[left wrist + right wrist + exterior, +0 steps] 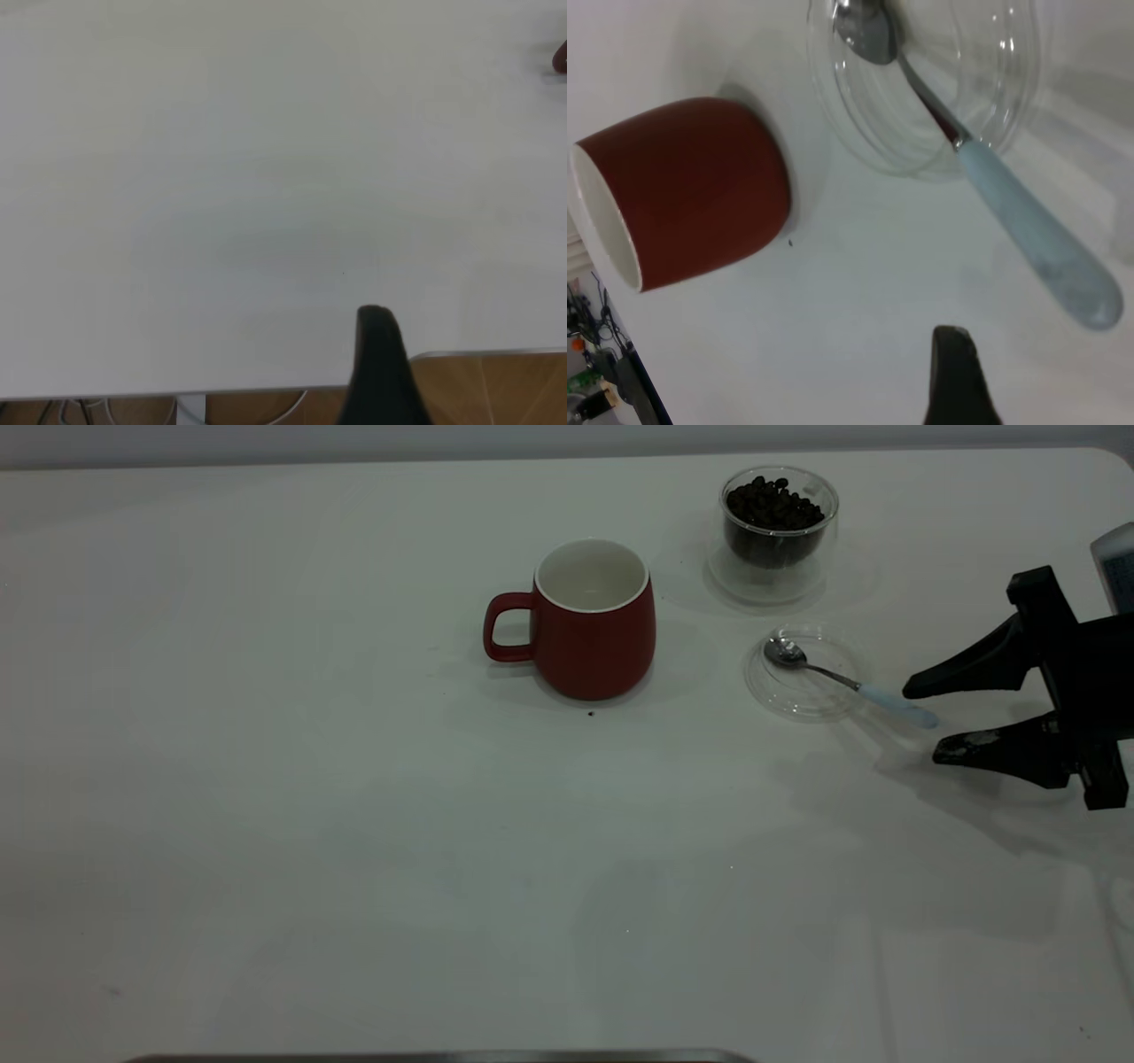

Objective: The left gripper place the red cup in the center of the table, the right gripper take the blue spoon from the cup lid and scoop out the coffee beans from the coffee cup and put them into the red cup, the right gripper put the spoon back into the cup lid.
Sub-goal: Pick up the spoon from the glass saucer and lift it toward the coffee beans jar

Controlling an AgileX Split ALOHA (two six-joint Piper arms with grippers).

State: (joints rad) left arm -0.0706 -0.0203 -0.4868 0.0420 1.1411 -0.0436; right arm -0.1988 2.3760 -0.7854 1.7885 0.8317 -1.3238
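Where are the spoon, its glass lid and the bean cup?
blue spoon [890,701], exterior view, on its pale blue handle.
cup lid [793,691], exterior view, on its bare glass.
coffee cup [769,583], exterior view, on its clear base.

A grey wall strip [354,443] runs behind the table [266,824], well beyond the spoon [842,677]. A dark bar [443,1058] lies at the near edge, well apart from the spoon. The left wrist view shows brown floor [496,390] past the table. The right wrist view shows tangled cables [594,354] off the table, far from the spoon's bowl.
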